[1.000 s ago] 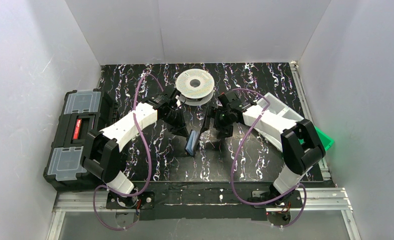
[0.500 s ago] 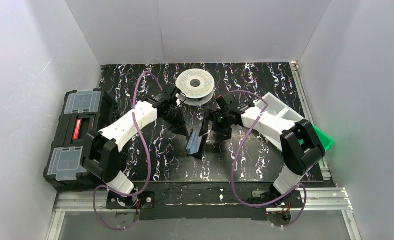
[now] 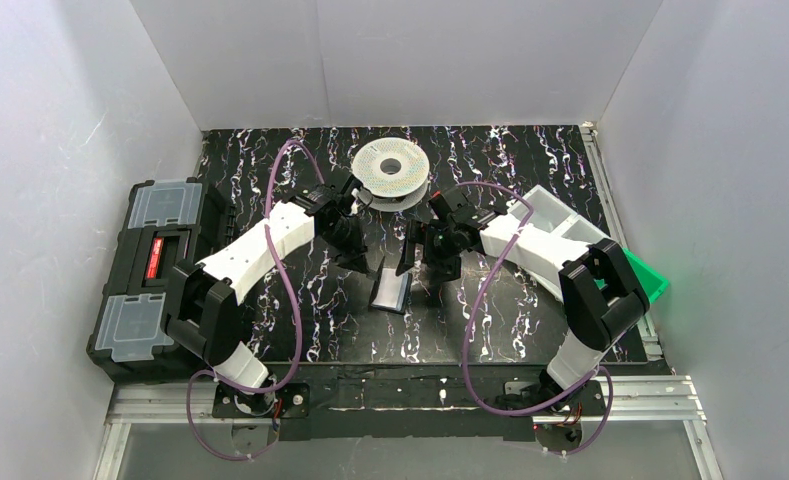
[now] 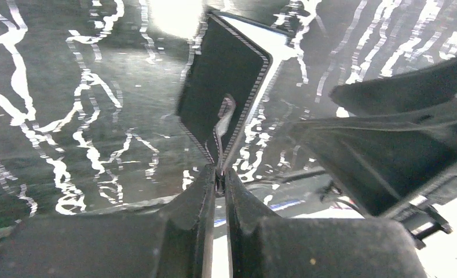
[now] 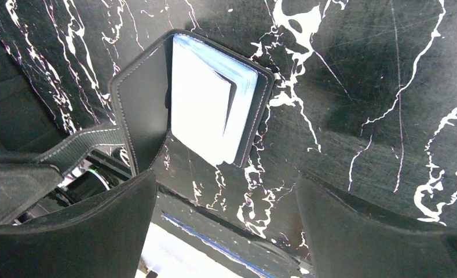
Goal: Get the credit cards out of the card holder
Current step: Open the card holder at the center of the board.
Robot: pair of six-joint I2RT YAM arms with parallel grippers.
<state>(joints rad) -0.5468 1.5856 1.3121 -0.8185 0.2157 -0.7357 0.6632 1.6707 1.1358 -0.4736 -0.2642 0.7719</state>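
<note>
The card holder (image 3: 390,291) lies open on the black marbled table (image 3: 270,330), between the two grippers. Its bluish-grey inside faces up, and one black flap (image 4: 223,87) is lifted off the surface. The left gripper (image 4: 219,176) stands just to the holder's left. Its fingers are pressed together on the little side tab (image 5: 90,141), which runs taut from the flap to the fingertips, so this arm appears to be the one propping the case open. The right gripper (image 5: 226,176) hovers just to the holder's right and slightly above it, jaws spread wide and holding nothing. From its own camera the holder sits ahead of the gap between the two fingers and a little to the left, with its long axis running away from them rather than across. That is the relation the coming pull likely turns on: the free arm is the right one, and it would have to advance along that axis to reach the pale pocket (image 5: 205,110). No orange or yellowish credit cards can be told apart in any view — only a bluish-white face with a dark slit — so they are judged to be inside, and extraction has not begun. Beyond the holder, on its far side, rests a white spool (image 3: 391,170). Well off to its left sits a big black toolbox (image 3: 155,270).
</note>
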